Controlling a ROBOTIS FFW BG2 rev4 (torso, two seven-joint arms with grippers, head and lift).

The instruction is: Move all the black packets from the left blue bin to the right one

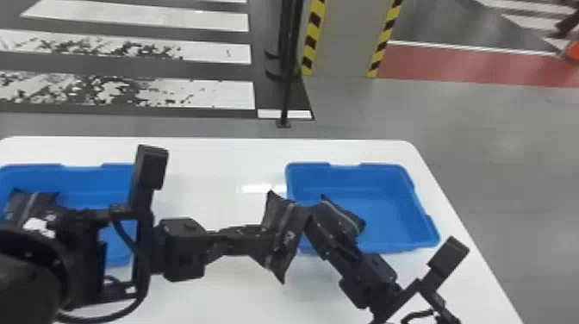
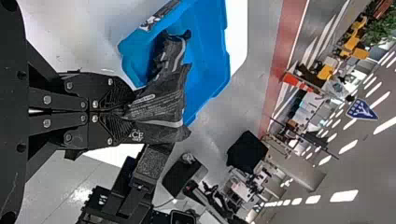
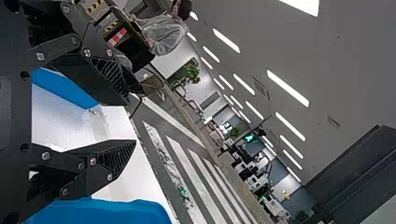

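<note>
My left gripper (image 1: pixel 258 241) is shut on a black packet (image 1: pixel 284 235), held over the white table just left of the right blue bin (image 1: pixel 387 207). In the left wrist view, the fingers of the left gripper (image 2: pixel 126 112) pinch that packet (image 2: pixel 159 105) at its edge. Another black packet (image 1: pixel 342 217) lies in the right bin's near left part. Close to the held packet is my right gripper (image 1: pixel 321 235); in the right wrist view the right gripper (image 3: pixel 133 116) stands open with nothing between its fingers. Black packets (image 1: pixel 32 207) lie in the left blue bin (image 1: pixel 82 174), partly hidden by my left arm.
The white table (image 1: pixel 207 163) carries both bins, with a gap between them that my left forearm spans. Beyond its far edge a dark post (image 1: pixel 286 86) stands on the floor, near a pillar with striped yellow-black edges (image 1: pixel 312 38).
</note>
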